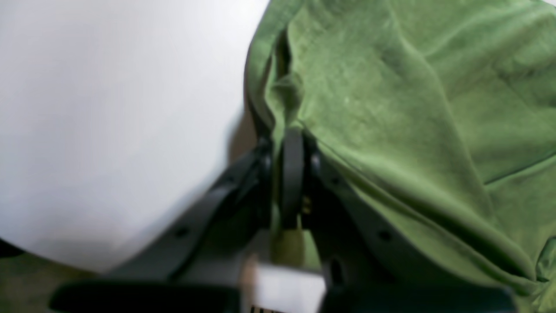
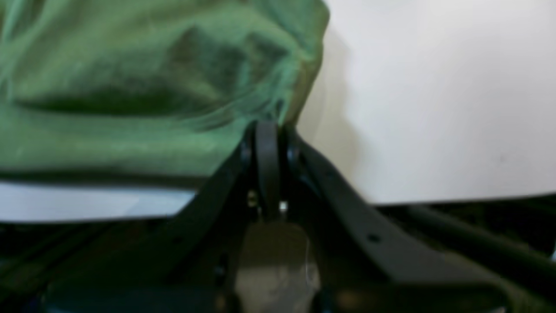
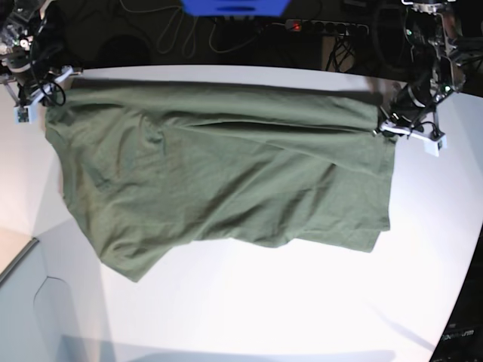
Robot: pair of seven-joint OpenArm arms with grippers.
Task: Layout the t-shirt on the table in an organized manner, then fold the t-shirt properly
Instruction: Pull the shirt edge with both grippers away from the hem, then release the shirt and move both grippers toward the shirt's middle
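Stretching between two robot arms, the t-shirt [image 3: 226,173] hangs or lies spread across the far half of the table [image 3: 264,309], its top edge pulled fairly straight from one far corner to the other. The left tool [image 1: 292,143] is pinched shut on a bunched fold at the shirt's edge, seen in the base view at the right. The right tool [image 2: 267,139] is likewise clamped on cloth at the opposite edge, at that view's left.

Laying out looks partly done. The upper edge is taut and level, but the lower part is still rumpled: the hem runs crooked, one lower corner sags toward the near left, and creases cross the middle. The wrist views are blurred, so it is hard to say whether the gripped edge is lifted clear of the table or resting on it.

Flattening the lower half remains, and no folding has begun.
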